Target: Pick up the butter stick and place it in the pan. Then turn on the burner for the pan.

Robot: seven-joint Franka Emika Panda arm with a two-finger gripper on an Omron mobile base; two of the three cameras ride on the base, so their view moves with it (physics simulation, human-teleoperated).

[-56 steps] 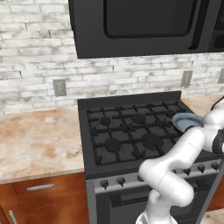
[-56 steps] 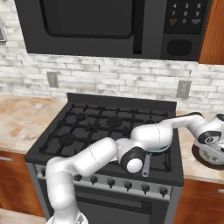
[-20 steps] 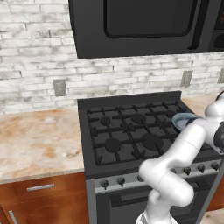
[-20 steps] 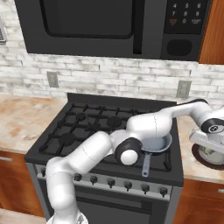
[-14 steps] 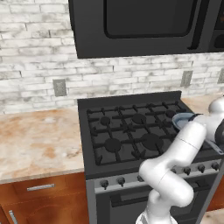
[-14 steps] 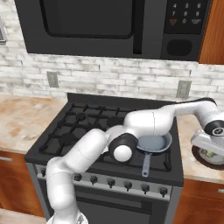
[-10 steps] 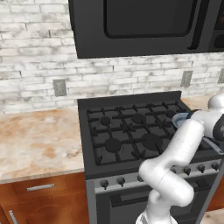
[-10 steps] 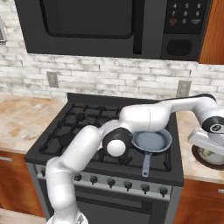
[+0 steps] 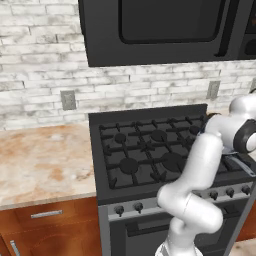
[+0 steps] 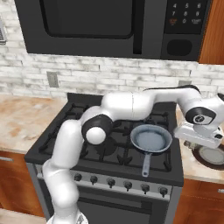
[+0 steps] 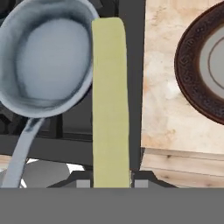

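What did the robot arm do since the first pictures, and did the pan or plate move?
The arm swung its elbow left and back, uncovering the pan, and the hand rose a little beside the stove's right edge. The gripper holds the butter stick, which now hangs beside the pan's rim, not yet inside. The pan, the plate and the stove stayed put.
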